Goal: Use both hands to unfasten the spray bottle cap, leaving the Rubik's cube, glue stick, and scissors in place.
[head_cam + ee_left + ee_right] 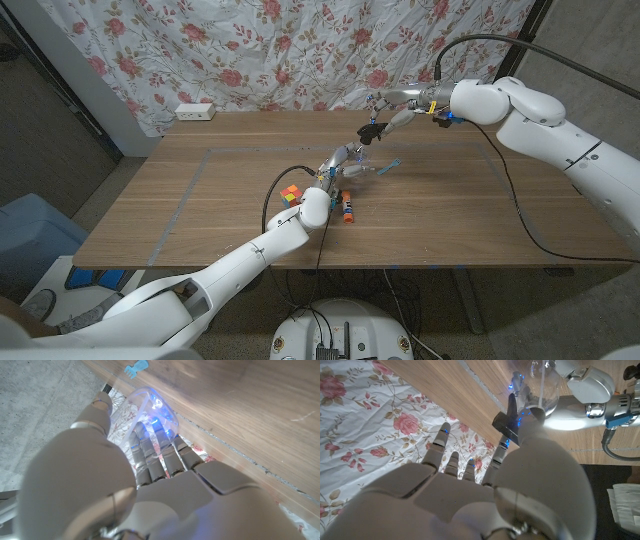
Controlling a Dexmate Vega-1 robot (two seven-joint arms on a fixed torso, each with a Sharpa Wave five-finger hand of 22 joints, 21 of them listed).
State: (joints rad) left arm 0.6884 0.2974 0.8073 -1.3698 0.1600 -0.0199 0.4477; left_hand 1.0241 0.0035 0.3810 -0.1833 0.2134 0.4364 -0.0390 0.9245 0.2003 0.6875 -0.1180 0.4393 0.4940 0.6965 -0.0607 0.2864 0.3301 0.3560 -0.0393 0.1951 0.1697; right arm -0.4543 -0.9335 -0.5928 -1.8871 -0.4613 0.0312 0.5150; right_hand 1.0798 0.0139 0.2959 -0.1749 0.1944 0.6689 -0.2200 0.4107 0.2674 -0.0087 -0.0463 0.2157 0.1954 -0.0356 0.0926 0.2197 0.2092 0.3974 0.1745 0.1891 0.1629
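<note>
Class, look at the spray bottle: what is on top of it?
The black cap tops the clear bottle. The right hand pinches the cap while the left hand grips the bottle. The fingers hide whether the cap is still screwed on.

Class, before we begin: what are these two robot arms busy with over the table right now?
The robot is working on a clear spray bottle held up over the wooden table. Its left hand grips the bottle's body, while its right hand pinches the black spray cap, which sits on top of the bottle. The Rubik's cube, glue stick and blue-handled scissors lie on the table beneath.
</note>
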